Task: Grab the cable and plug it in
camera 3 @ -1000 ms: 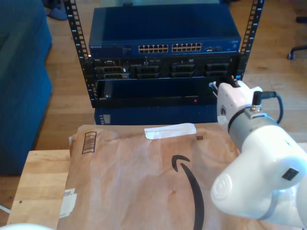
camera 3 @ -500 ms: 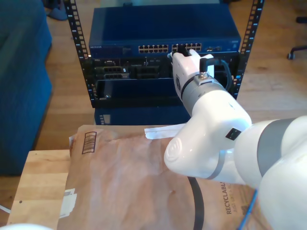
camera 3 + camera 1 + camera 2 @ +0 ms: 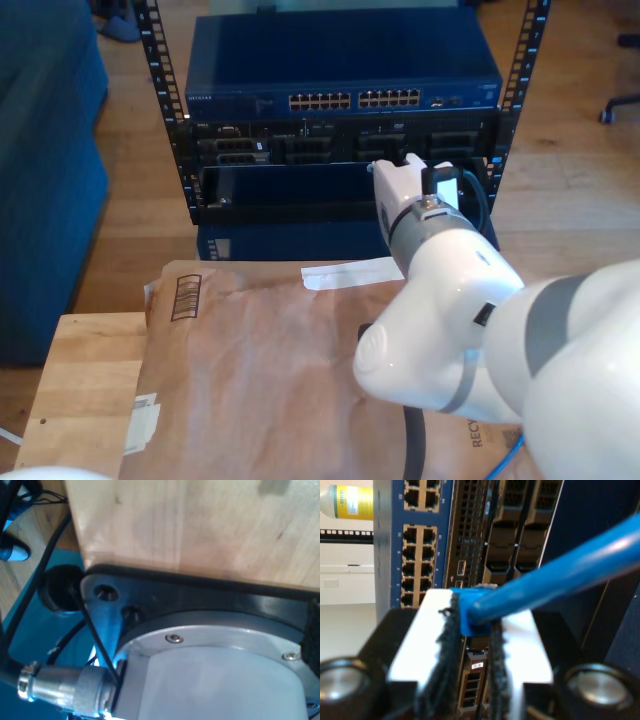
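Cable (image 3: 555, 575) pinched in my second gripper (image 3: 472, 625) fingers (closed), near switch (image 3: 340, 65) ports; first gripper's state unclear.

White arm (image 3: 450, 300) before network rack (image 3: 340, 110), paper-covered table (image 3: 250, 360)

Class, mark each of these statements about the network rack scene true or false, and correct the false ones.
1. My second gripper holds the blue cable. True.
2. The cable is already seated in a port of the switch. False: its plug end sits between the gripper's fingers, short of the ports.
3. A brown paper mailer lies on the wooden table. True.
4. The switch sits at the bottom of the rack. False: it is the top unit.
5. The cable is red. False: it is bright blue.
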